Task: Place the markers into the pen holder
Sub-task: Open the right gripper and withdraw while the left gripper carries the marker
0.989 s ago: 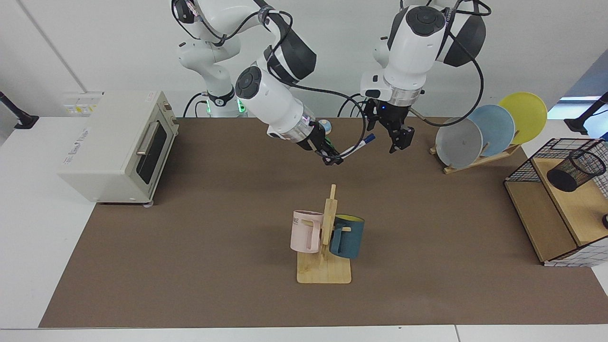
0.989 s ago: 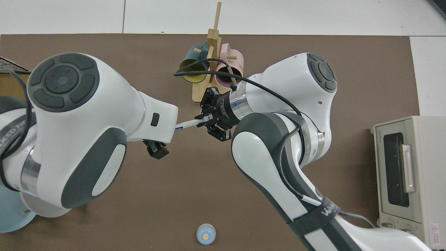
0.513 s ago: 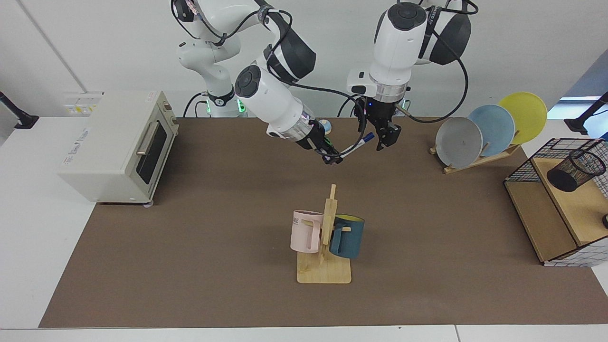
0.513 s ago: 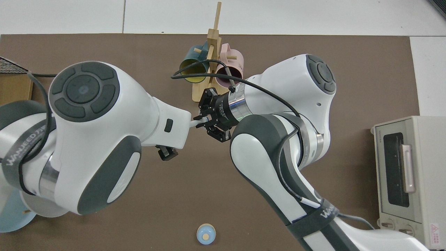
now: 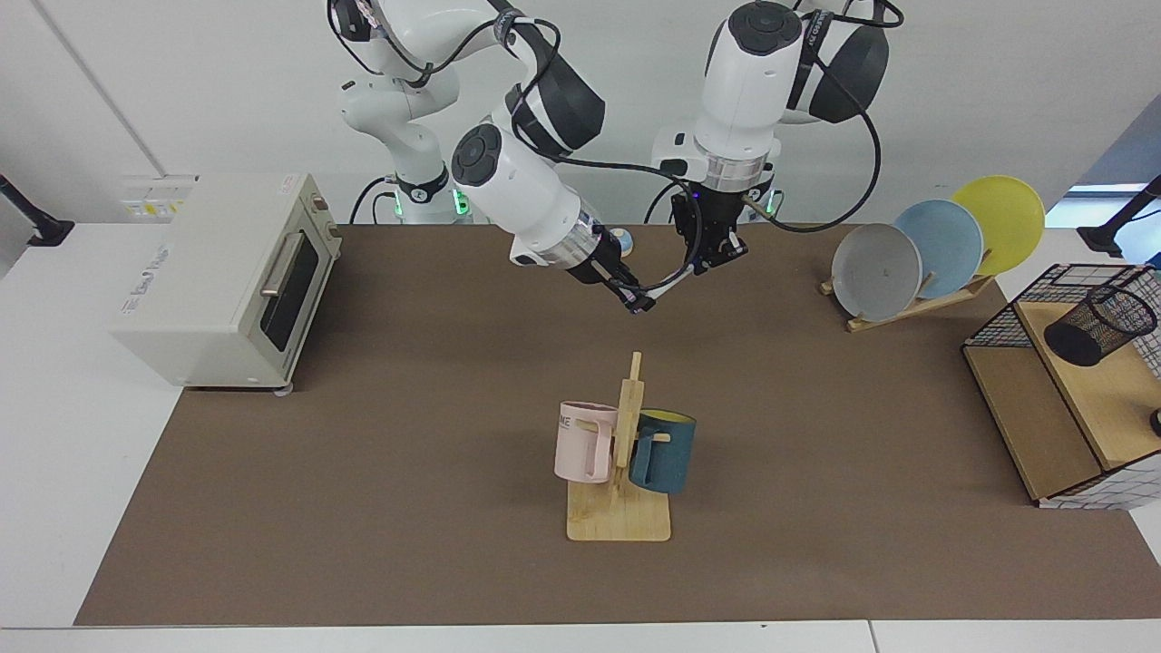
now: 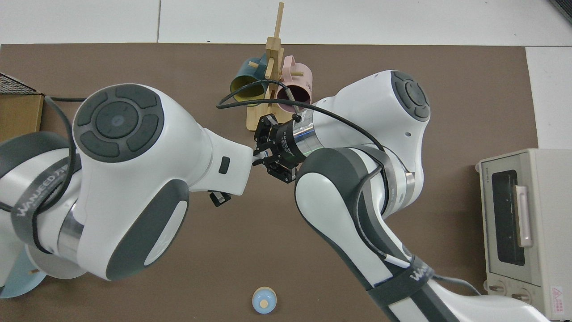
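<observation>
The right gripper (image 5: pixel 638 301), reaching from the base on the facing view's left, pinches the tail end of the slim white marker with the dark blue cap (image 5: pixel 672 282) above the back of the brown table mat (image 5: pixel 381 472), the pen slanting up toward the left gripper (image 5: pixel 714 256). That left gripper, pointing straight down from the arm on the facing view's right, has come in sideways since a second ago, when it hung well apart from the pen; now its fingers sit right at the capped end, though whether they have closed on it cannot be told, and from above the white wrist housing covers nearly all of the marker (image 6: pixel 256 156). The small black wire-mesh pen holder (image 5: pixel 1099 325) lies tilted on the wooden shelf of the black wire-grid basket (image 5: pixel 998 317) at the facing view's right, well apart from both grippers. Nearer the camera stands a wooden mug rack (image 5: pixel 621 508) with a pink mug (image 5: pixel 582 453) and a dark teal mug (image 5: pixel 662 453); a cream toaster oven (image 5: pixel 222 277) and a wooden stand of grey, blue and yellow plates (image 5: pixel 939 245) flank the arms.
</observation>
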